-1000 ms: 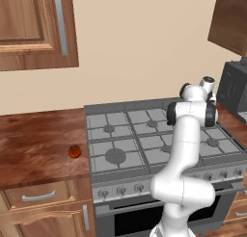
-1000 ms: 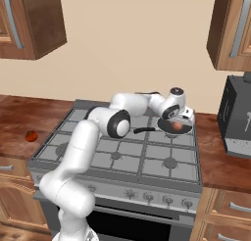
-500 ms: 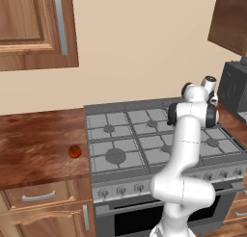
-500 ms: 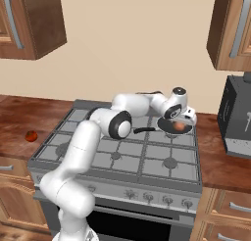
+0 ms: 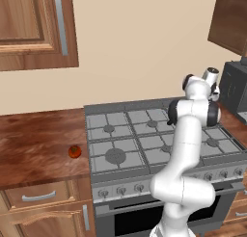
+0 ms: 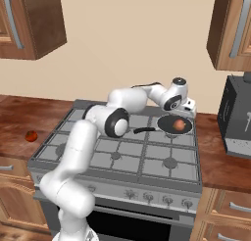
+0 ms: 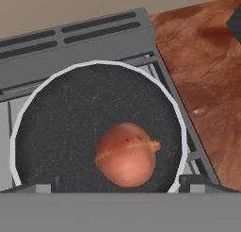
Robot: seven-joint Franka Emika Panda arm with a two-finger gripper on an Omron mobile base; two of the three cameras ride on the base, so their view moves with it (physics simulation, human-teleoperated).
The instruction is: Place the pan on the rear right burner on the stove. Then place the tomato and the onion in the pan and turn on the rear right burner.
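We see the onion [image 7: 126,154] lying in the pan [image 7: 56,127] on the stove [image 6: 122,156]; our jaws stand wide apart above it, and the tomato [image 5: 74,151] sits on the tabletop [image 5: 34,144].

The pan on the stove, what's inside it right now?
The onion lies alone inside the pan, under the open gripper. The tomato sits on the counter left of the stove. The burner beneath the pan is covered.

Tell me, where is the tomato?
The tomato sits on the wooden counter left of the stove, far from the pan.

Kitchen: stove [image 5: 144,139], wooden cabinets [image 5: 34,29]
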